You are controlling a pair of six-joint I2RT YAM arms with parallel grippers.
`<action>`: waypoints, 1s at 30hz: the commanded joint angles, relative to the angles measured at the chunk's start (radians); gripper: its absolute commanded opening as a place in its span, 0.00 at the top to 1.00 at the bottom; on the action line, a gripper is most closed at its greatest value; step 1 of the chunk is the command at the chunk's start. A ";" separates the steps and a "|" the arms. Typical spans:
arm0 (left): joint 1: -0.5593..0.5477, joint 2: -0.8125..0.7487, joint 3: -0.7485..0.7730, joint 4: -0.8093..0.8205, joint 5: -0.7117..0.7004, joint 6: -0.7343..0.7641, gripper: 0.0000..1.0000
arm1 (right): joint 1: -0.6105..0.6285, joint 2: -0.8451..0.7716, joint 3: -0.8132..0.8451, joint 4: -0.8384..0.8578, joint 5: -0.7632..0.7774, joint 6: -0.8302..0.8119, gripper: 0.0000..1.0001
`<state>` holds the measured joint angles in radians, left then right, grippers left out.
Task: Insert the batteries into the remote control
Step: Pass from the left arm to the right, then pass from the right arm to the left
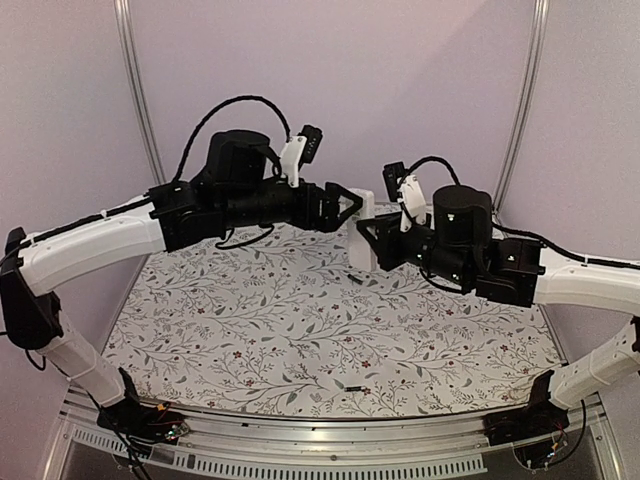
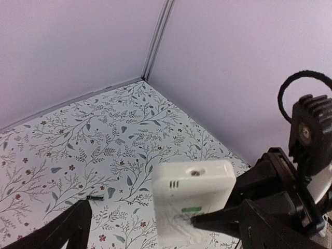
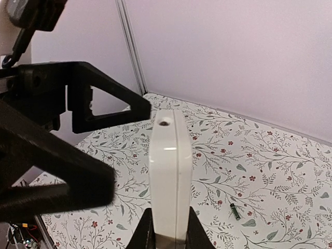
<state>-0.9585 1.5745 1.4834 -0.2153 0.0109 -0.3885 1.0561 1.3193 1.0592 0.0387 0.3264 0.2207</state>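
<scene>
**R gripper** [image 3: 169,234]: clamped on lower end of remote control [image 3: 168,171]. Remote is held upright, clear of the table cover [image 1: 250,330], approx. centre of scene, toward far side. Top end w/ small hole points up. Thin edge faces R wrist cam. Face w/ greenish display faces L wrist cam.

**L gripper** [image 1: 350,205]: jaws spread, nothing grasped. Positioned just left of remote's top end, approx. level w/ it. Fingers appear either side of remote in L wrist view; contact cannot be confirmed.

**Far battery** [image 1: 355,278]: lies flat on table cover, beneath the held remote and slightly left of it. Apart from both grippers.

**Near battery** [image 1: 352,386]: small dark stick lying flat on table cover, close to near edge, approx. centre. Well apart from far battery.

Both batteries are outside the remote.
</scene>
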 commanded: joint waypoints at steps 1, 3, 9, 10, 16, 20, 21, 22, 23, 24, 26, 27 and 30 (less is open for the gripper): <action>0.029 -0.165 -0.166 0.100 -0.078 0.044 0.01 | -0.037 -0.081 -0.039 0.049 0.042 0.037 1.00; 0.025 -0.178 -0.225 0.123 -0.061 0.043 0.00 | -0.043 -0.104 -0.049 0.067 0.067 0.053 1.00; -0.035 -0.111 -0.253 0.133 -0.032 0.052 0.00 | -0.042 -0.139 -0.050 0.096 0.097 0.116 1.00; -0.049 -0.095 -0.240 0.136 -0.035 0.059 0.00 | -0.043 -0.140 -0.049 0.101 0.084 0.120 1.00; -0.095 -0.006 -0.147 0.136 -0.042 0.111 0.00 | -0.043 -0.115 -0.046 0.115 0.021 0.155 1.00; -0.110 0.038 -0.099 0.134 -0.019 0.120 0.01 | -0.043 -0.099 -0.054 0.138 0.005 0.163 1.00; -0.112 0.048 -0.089 0.134 -0.019 0.120 0.02 | -0.044 -0.097 -0.056 0.142 0.002 0.167 1.00; -0.112 0.055 -0.082 0.134 -0.019 0.117 0.02 | -0.043 -0.093 -0.057 0.148 -0.002 0.167 1.00; -0.112 0.064 -0.075 0.137 -0.019 0.115 0.04 | -0.044 -0.092 -0.060 0.154 -0.005 0.170 1.00; -0.112 0.070 -0.069 0.138 -0.020 0.112 0.05 | -0.044 -0.090 -0.062 0.159 -0.009 0.175 1.00; -0.112 0.081 -0.055 0.144 -0.023 0.115 0.07 | -0.043 -0.089 -0.067 0.167 -0.011 0.180 1.00; -0.112 0.090 -0.047 0.144 -0.028 0.117 0.09 | -0.044 -0.089 -0.069 0.169 -0.012 0.182 1.00; -0.111 0.111 -0.023 0.126 -0.048 0.126 0.17 | -0.043 -0.093 -0.069 0.168 -0.016 0.187 1.00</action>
<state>-1.0565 1.6470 1.4204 -0.0849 -0.0166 -0.2829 1.0157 1.2259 1.0039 0.1604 0.3248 0.3889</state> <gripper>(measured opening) 0.873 0.134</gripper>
